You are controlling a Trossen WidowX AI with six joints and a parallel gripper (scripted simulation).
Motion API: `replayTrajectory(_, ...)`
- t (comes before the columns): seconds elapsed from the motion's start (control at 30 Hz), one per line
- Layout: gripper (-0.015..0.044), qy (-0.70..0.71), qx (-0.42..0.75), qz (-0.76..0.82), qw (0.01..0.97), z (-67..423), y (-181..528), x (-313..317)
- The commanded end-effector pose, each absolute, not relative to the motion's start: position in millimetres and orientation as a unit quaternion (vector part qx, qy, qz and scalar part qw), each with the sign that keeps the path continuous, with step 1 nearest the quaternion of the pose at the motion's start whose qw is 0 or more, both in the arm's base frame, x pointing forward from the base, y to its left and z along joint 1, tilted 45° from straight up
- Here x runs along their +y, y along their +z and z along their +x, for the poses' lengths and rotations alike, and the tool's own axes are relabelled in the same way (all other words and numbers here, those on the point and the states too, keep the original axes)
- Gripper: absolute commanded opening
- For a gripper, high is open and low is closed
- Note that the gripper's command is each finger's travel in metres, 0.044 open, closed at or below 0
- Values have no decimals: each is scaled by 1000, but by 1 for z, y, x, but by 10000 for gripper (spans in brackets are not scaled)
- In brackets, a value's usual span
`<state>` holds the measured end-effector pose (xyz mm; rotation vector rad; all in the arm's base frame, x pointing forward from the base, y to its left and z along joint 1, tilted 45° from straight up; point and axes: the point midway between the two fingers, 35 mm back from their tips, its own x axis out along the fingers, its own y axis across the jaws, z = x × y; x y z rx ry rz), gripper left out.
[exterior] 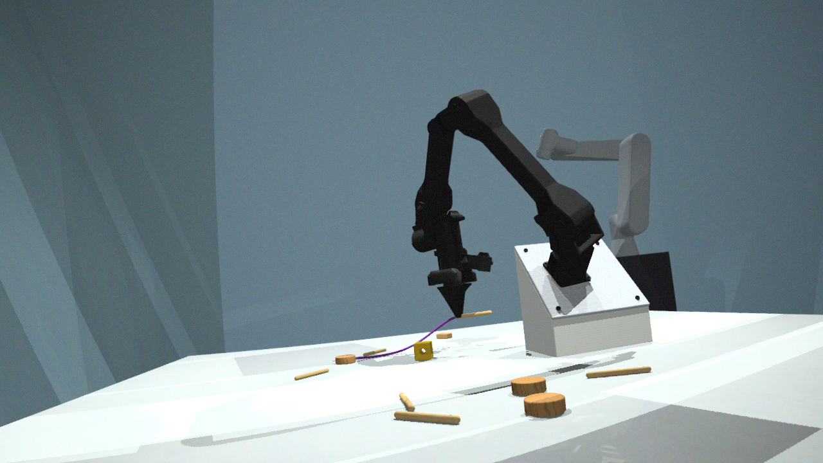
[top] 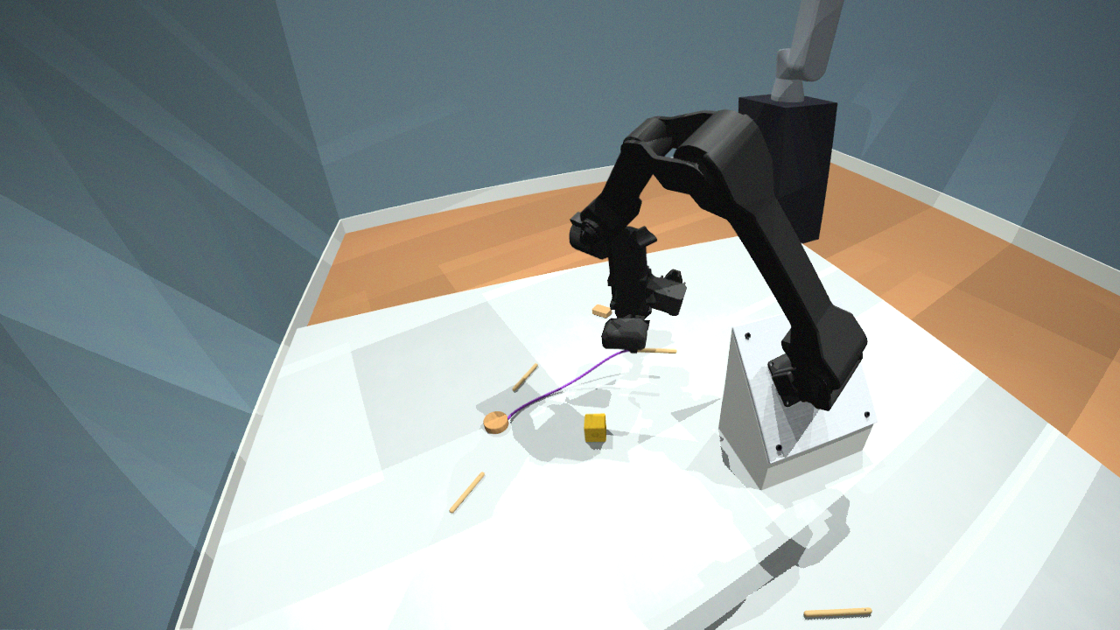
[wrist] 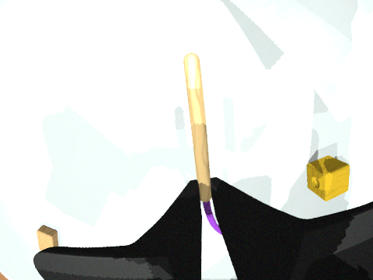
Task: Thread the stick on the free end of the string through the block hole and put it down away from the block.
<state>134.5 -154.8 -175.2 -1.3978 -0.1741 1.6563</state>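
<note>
My gripper [top: 628, 346] [exterior: 457, 314] [wrist: 203, 186] is shut on the string end of a thin wooden stick [top: 659, 350] [exterior: 476, 314] [wrist: 197, 120]. It holds the stick level, a little above the table. A purple string [top: 560, 385] [exterior: 402, 348] [wrist: 211, 218] runs from the stick down to a round wooden button [top: 494, 421] [exterior: 345, 359] on the table. A small yellow block [top: 595, 427] [exterior: 421, 350] [wrist: 328, 177] with a hole in its side stands on the table, below and to one side of the gripper.
Loose sticks [top: 524, 376] [top: 466, 492] [top: 836, 612] [exterior: 427, 417] [exterior: 618, 372] lie about. A small wooden chip [top: 600, 311] [wrist: 47, 238] lies behind the gripper. Two wooden discs [exterior: 528, 385] [exterior: 544, 404] lie at the front. The arm's slanted grey base [top: 791, 423] [exterior: 581, 328] stands to the right.
</note>
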Motion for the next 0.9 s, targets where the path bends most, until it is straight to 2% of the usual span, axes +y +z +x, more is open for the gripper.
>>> replayTrajectory(0.0, 0, 679, -71, -566, 462, 138, -174, -161)
replayTrajectory(0.87, 0, 703, -94, -538, 455, 158, -160, -182)
